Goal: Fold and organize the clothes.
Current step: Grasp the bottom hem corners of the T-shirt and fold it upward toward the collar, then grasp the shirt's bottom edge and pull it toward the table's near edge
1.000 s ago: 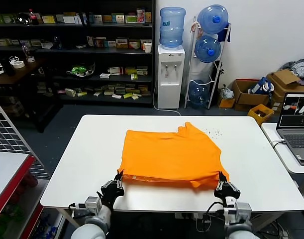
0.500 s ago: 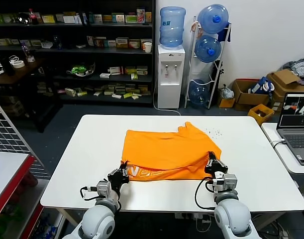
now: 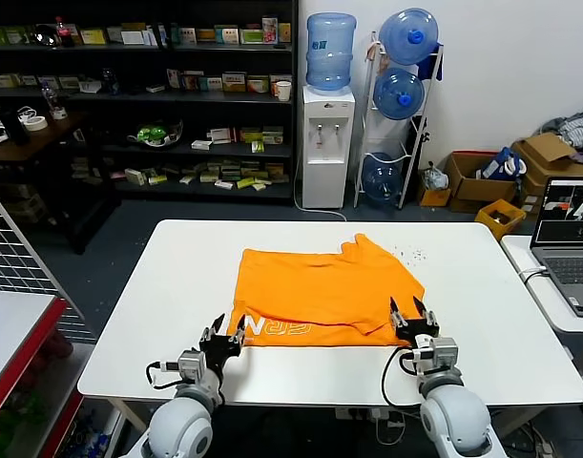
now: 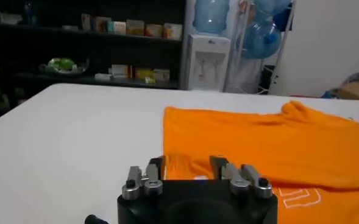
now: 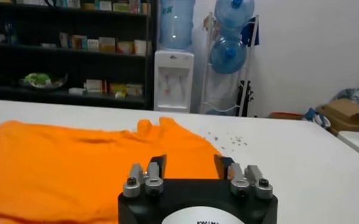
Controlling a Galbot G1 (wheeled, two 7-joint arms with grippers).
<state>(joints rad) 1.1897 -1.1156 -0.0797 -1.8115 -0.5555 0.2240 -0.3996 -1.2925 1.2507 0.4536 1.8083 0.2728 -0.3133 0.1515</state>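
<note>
The bright orange T-shirt (image 3: 320, 281) lies on the white table (image 3: 167, 286). Its near hem is folded back over it, so a strip of white lettering (image 3: 277, 329) shows along the near left edge. My left gripper (image 3: 221, 334) is open and empty at the shirt's near left corner. My right gripper (image 3: 412, 313) is open and empty at the near right corner. In the left wrist view the open left gripper (image 4: 187, 164) faces the shirt (image 4: 277, 140) and its lettering (image 4: 295, 196). In the right wrist view the open right gripper (image 5: 190, 163) sits over the orange cloth (image 5: 75, 158).
A side table with an open laptop (image 3: 568, 239) stands to the right. A wire rack and a red-edged table (image 3: 14, 324) stand to the left. Behind the table are a water dispenser (image 3: 327, 143), shelves and cardboard boxes (image 3: 482, 176).
Both grippers carried the near hem away from me, folding it over so the lettering shows. They then let go, opened, and the left drew back slightly.
</note>
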